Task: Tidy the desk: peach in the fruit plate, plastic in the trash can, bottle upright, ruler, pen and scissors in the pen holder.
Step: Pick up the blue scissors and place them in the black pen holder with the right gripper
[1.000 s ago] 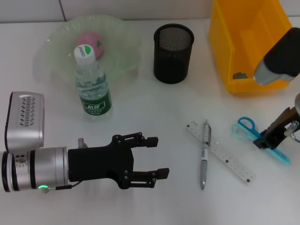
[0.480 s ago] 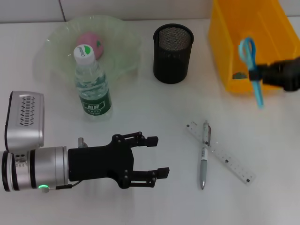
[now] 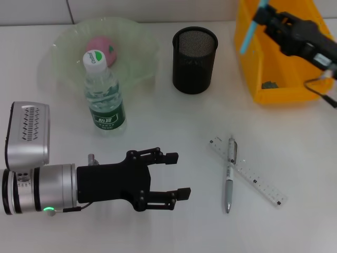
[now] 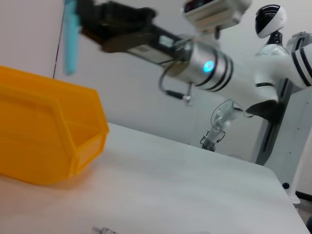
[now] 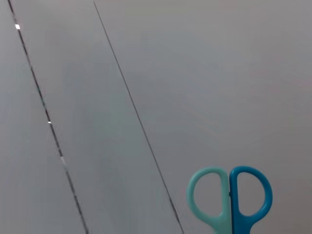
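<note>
Peach [image 3: 100,44] already lies in the green fruit plate [image 3: 67,37] at the far left, and the bottle [image 3: 103,93] stands upright just in front of it, so those two jobs look done. Nearer the robot, the left pincer [image 3: 174,176] rests low over the tabletop [image 3: 168,121] with its fingers spread wide and nothing between them, exactly where it was a second ago. Past the middle stands the black mesh pen holder [image 3: 195,60]; the pen [image 3: 230,172] lies crossed over the ruler [image 3: 247,177] in front, untouched. What changed is on the right: the scissors [image 3: 249,30], flat on the tabletop a second ago, now hang in the air, clamped in the right pincer [image 3: 268,16] over the yellow bin [image 3: 279,84]. Judging by this, they are heading for the pen holder.
</note>
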Robot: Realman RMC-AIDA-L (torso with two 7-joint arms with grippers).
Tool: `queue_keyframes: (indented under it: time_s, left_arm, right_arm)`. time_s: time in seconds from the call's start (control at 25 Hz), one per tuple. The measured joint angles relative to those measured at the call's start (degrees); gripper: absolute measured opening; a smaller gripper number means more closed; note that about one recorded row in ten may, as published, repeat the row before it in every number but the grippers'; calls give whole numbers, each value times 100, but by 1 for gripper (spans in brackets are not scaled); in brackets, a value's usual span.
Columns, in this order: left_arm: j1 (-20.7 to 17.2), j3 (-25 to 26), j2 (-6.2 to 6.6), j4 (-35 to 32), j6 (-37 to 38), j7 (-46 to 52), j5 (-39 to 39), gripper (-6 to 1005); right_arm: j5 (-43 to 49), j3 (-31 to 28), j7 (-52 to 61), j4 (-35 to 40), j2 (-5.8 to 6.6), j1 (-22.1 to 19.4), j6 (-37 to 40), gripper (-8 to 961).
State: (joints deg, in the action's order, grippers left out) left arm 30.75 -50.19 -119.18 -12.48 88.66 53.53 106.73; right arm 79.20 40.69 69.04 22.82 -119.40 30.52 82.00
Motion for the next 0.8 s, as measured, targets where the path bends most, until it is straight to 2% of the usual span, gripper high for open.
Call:
queue_keyframes:
  time_s: [0.2,0.44,0.6,0.8]
  left_arm:
    - [10,1,-1,0,20,0,-4,817]
    - [10,0,0,5,20,0,-13,816]
    - [5,0,0,8,20,0,-23,816]
    - [12,-4,0,9,-3,-9,-57,816]
  right_arm:
    - [-517,-9,-887,-1050,-19,856,-794,211]
    - [-566,50,-936,-1313,-33,1472,-1691,211]
    - [-537,363,-856,-1393,-31,1654,-2181,211]
    - [-537,629,-747,-1352,-37,1656,-2255,236]
